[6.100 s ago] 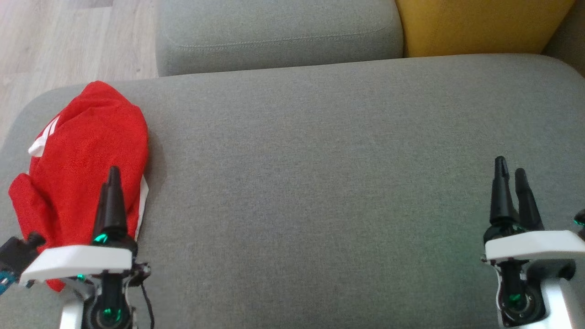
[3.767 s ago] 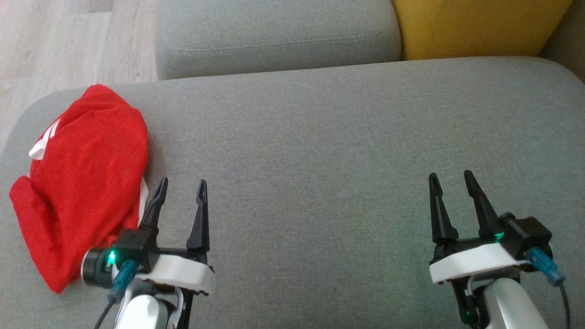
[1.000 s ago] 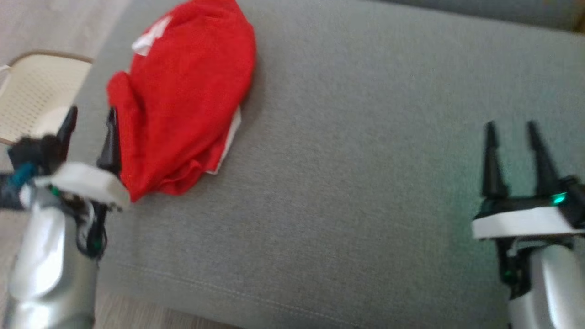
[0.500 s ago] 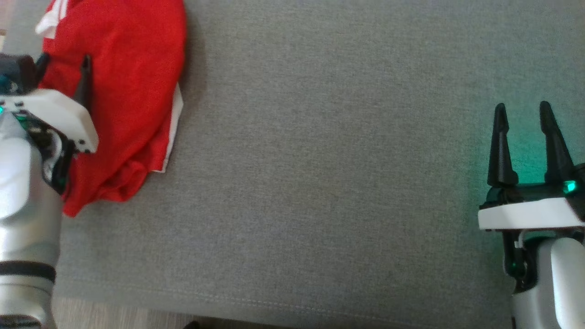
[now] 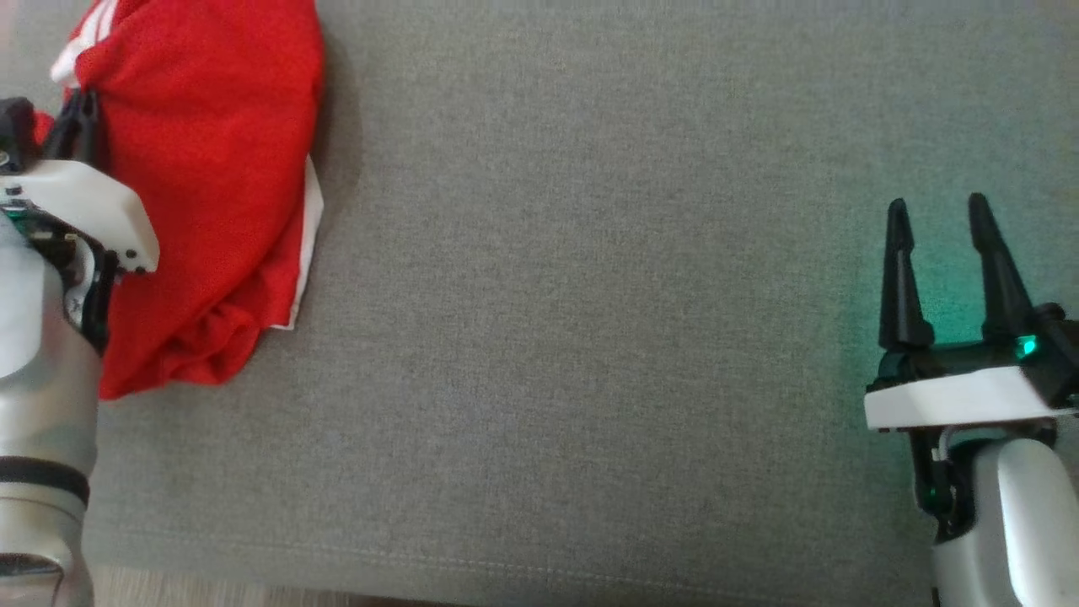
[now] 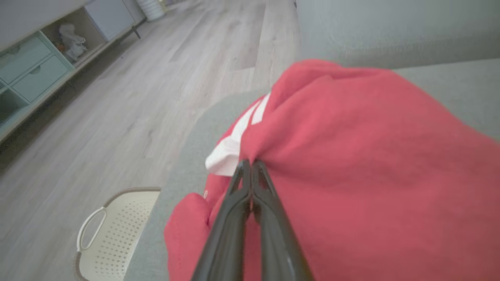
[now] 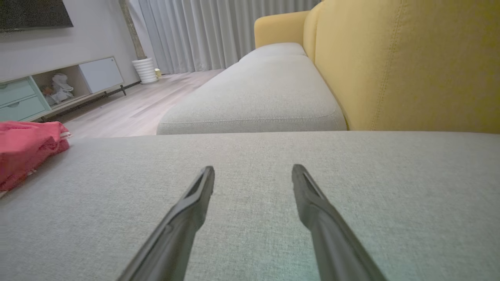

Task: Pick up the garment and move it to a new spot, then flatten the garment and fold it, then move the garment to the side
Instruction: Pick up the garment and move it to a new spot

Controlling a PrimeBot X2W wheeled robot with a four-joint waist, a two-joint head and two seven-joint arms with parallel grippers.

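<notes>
so the left gripper (image 6: 250,166) is clamped on the garment (image 5: 211,152) at far left — cushion (image 5: 590,295) stretches off rightward, right gripper (image 5: 936,206) gaping

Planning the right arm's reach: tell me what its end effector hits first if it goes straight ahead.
Probably the far grey cushion past the open right end effector; depth is unclear, so it may skim the seat first.

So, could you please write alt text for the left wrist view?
The left gripper is shut on a fold of a crumpled red garment with white stripes on a grey sofa cushion. A cream perforated basket stands on the wood floor beside it.
</notes>
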